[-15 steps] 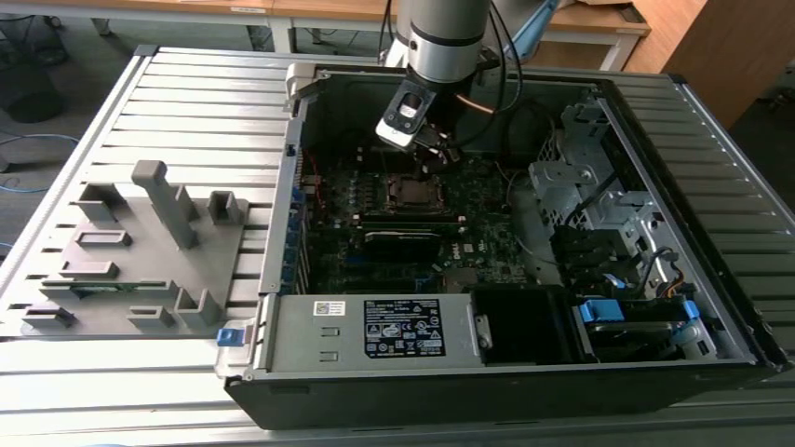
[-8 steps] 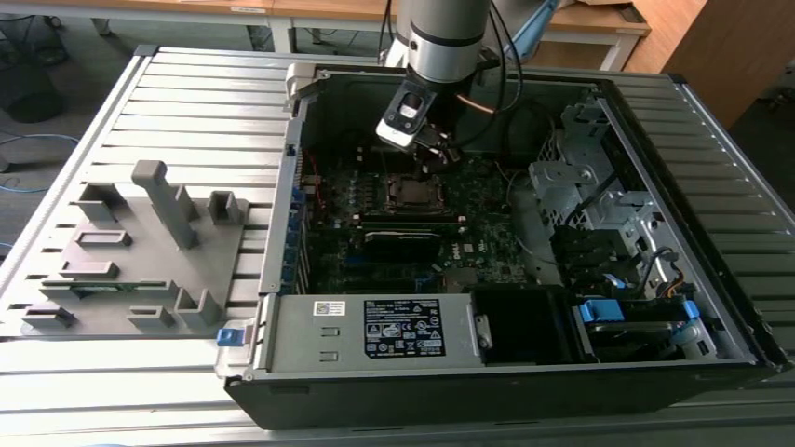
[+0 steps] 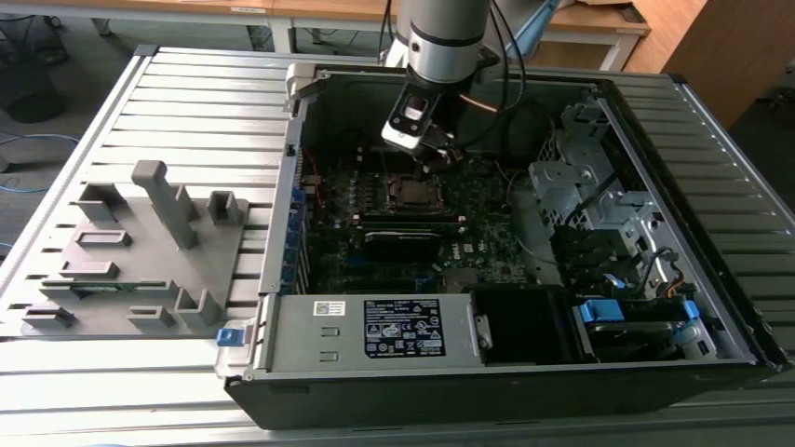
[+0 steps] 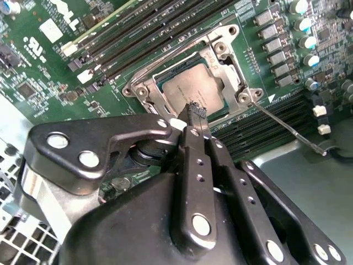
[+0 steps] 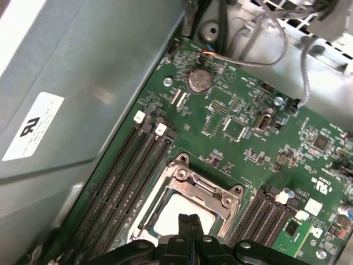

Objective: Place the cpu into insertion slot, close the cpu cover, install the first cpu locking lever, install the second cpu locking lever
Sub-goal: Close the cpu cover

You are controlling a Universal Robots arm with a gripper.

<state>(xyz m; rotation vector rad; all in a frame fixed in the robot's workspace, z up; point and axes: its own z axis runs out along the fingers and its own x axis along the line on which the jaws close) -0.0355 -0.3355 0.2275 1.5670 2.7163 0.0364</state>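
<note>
In both wrist views the cpu lies flat in the insertion slot on the green motherboard, its pale grey face showing. The silvery cpu cover lies down around it, framing it through its window. My gripper is shut with nothing between its fingers, its black tip just over the cpu's edge. A thin metal locking lever runs from a socket corner out over the nearby memory slots.
Long black memory slots flank the socket. The case's metal walls, a drive cage and a power supply ring the board. Loose cables hang nearby. A grey fixture sits at the exterior view's left.
</note>
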